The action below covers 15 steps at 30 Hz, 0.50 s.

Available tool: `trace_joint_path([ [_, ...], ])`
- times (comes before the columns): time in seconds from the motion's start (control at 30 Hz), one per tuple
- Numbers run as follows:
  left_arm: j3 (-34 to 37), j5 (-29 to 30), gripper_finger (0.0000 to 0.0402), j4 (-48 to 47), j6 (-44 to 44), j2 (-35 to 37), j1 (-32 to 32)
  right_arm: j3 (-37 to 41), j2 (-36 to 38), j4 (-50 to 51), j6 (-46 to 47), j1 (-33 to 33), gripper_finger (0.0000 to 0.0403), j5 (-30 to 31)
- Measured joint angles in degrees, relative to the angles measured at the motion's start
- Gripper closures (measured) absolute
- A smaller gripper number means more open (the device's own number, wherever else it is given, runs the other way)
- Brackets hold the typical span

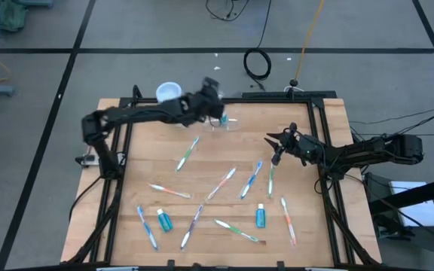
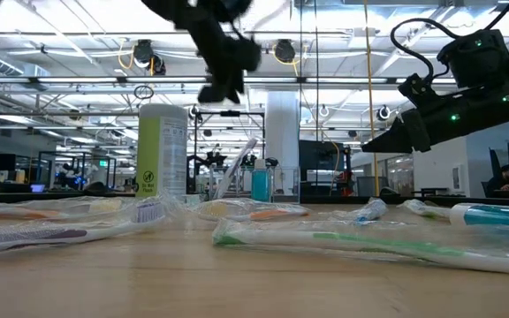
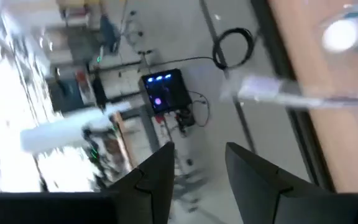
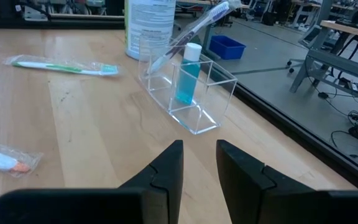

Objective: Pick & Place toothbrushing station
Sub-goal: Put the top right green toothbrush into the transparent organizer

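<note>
The clear plastic holder [image 1: 226, 123] stands on its base on the table near the far edge. A small blue bottle [image 4: 188, 74] stands upright in it, and a toothbrush [image 4: 191, 31] leans in it. My left gripper [image 1: 217, 102] is open and empty, raised just above and beyond the holder; its wrist view [image 3: 197, 149] shows the holder [image 3: 303, 93] off to one side. My right gripper [image 1: 273, 144] is open and empty, a little to the right of the holder and facing it [image 4: 188, 93].
A green canister with a white lid [image 1: 169, 92] stands left of the holder. Several wrapped toothbrushes [image 1: 226, 181] and two blue bottles [image 1: 163, 220] [image 1: 261, 216] lie across the middle and near part of the table. The far table edge [image 1: 262, 99] is close behind the holder.
</note>
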State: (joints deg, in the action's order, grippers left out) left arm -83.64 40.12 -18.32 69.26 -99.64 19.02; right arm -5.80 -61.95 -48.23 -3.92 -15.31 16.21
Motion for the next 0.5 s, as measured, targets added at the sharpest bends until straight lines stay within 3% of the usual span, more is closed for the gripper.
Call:
trace_joint_path([
  [0.13, 0.0, -2.2, 0.0252, -5.3, -15.5, 8.0, 1.3, 0.0, 0.0, 0.0, 0.6, 0.0, 0.0316, 0.0],
  [0.3, 0.0, -2.4, 0.0252, -19.0, -48.3, 17.1, 2.6, 0.0, 0.0, -0.2, 3.2, 0.0, 0.0316, 0.0],
  [0.4, 0.0, -10.4, 0.0252, -33.8, -67.0, 20.9, 3.4, 0.0, 0.0, -0.5, 3.4, 0.0, 0.0316, 0.0],
  [0.5, 1.1, -20.0, 0.0252, -46.1, -76.2, 22.9, 2.9, 0.0, 0.0, -0.7, 4.5, 0.0, 0.0316, 0.0],
])
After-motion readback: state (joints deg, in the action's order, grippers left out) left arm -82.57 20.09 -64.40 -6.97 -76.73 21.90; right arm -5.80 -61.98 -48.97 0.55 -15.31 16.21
